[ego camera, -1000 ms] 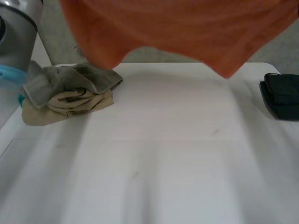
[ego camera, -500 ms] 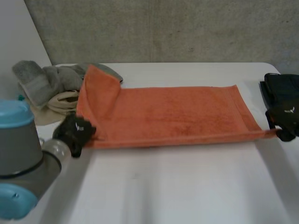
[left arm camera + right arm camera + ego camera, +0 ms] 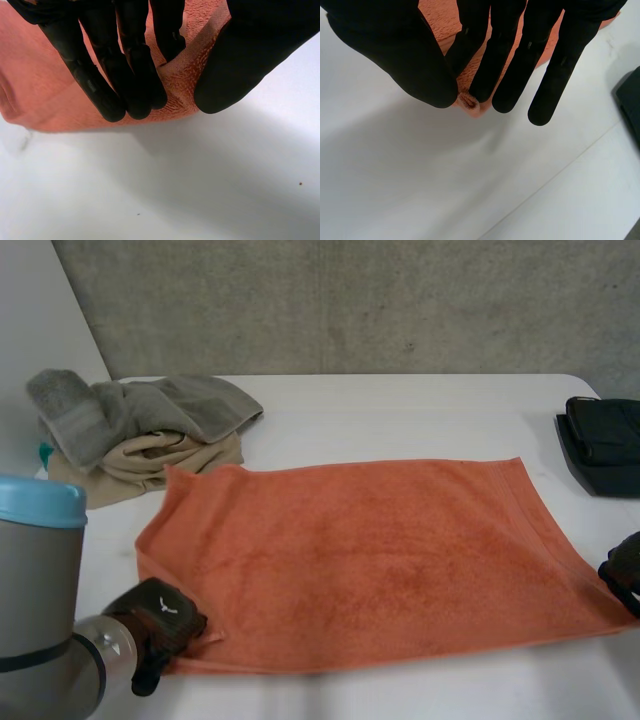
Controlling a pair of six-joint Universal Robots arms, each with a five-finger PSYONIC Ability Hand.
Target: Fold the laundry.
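Observation:
An orange towel [image 3: 370, 555] lies spread flat across the middle of the white table [image 3: 400, 410]. My left hand [image 3: 155, 620] is at its near left corner, and the left wrist view shows the fingers [image 3: 127, 75] and thumb pinching that orange towel [image 3: 30, 95] corner. My right hand [image 3: 625, 570] is at the near right corner. There, in the right wrist view, thumb and fingers [image 3: 507, 65] pinch the corner tip of the orange towel [image 3: 470, 102] just above the table.
A pile of grey and beige cloths [image 3: 140, 435] sits at the back left of the table. A folded black item [image 3: 600, 445] lies at the right edge, also visible beside my right hand as a black item [image 3: 630, 100].
The towel was hanging high in front of the camera, then came down folded over on the table. Both hands have since drawn it toward the near edge and it now lies flat.

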